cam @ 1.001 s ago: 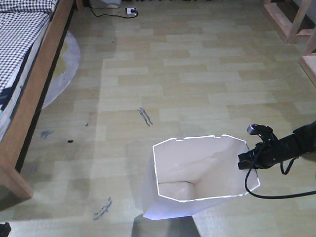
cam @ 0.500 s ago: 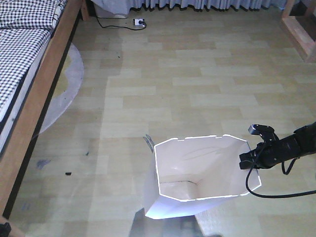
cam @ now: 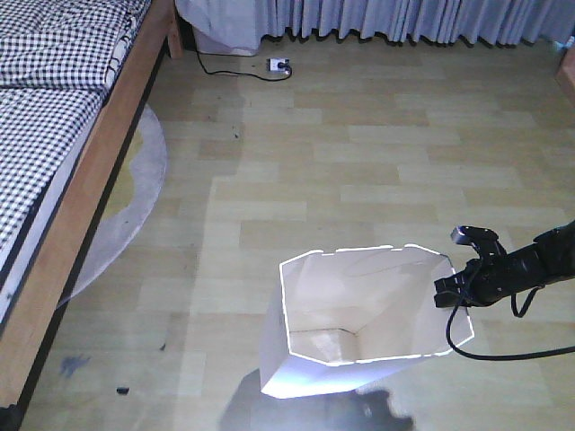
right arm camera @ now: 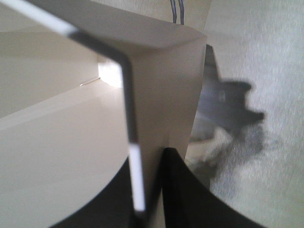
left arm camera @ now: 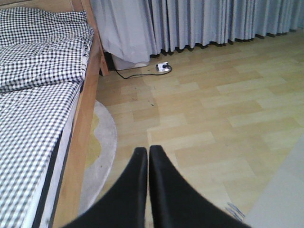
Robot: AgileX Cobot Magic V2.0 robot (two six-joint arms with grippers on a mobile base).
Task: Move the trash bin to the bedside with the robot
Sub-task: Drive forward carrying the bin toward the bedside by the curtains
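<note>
the right gripper (cam: 442, 293) is clamped on the right rim of the trash bin (cam: 359, 301), with the wall between its 2 fingers. the bin is upright, well apart from the bed (cam: 54, 135) at left. the left gripper (left arm camera: 147, 151) has its fingers pressed together, holding nothing. beyond, a power strip (cam: 279, 65) lies near the curtains (cam: 404, 18).

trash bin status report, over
Right tool shut on trash bin rim. Left tool shut, empty. Bin upright, held off floor, bed off left. Rug beside bed.
</note>
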